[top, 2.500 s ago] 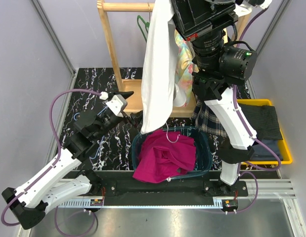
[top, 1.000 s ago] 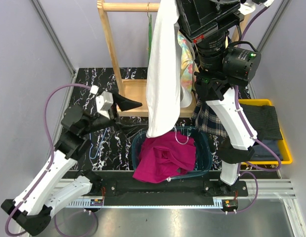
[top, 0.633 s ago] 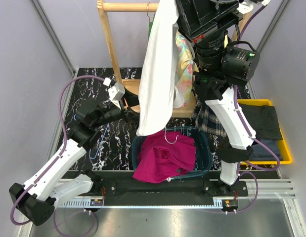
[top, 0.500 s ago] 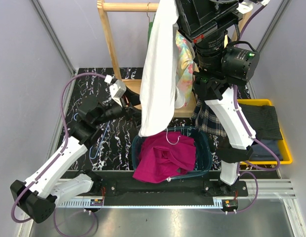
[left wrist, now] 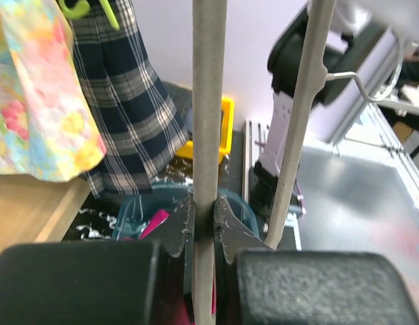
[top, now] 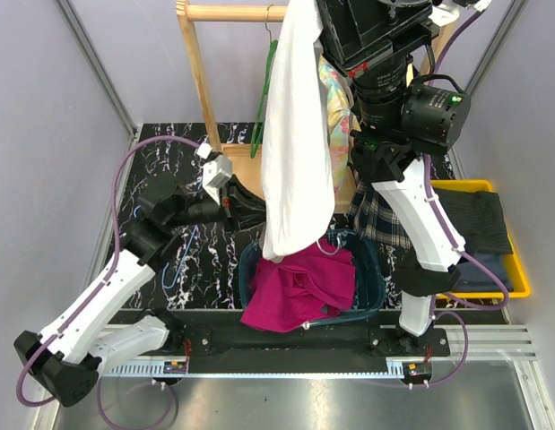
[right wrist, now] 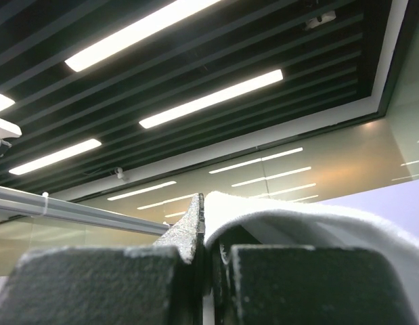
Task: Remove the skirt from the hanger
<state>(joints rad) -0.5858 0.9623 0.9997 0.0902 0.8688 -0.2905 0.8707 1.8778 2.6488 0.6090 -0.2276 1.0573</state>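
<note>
White cloth: the white skirt (top: 295, 134) is shown hanging in one long upright fall, from the top of the overhead view down to just above the basket (top: 250, 265) at the near edge of the table (top: 160, 152).
Right gripper: the right gripper (right wrist: 204, 220) is pinched together on a soft, thick fold of the skirt, raised high over the far edge.
Left gripper: the left gripper (left wrist: 204, 218) is clamped on one thin grey bar of the hanger (left wrist: 209, 95), low at the skirt's left side.
Key relation: the hanger is held below and left of the pinched top, so the left arm is nearer to it. A pull apart along the upright axis is judged to be called for. Whether any cloth is caught on the bars cannot be told.
Textures: smooth rigid rods and a wire hook are set against limp matte fabric.
Surroundings: a wooden rack (top: 201, 81) is placed at the far edge and a yellow tray (top: 519, 269) at the right edge.
</note>
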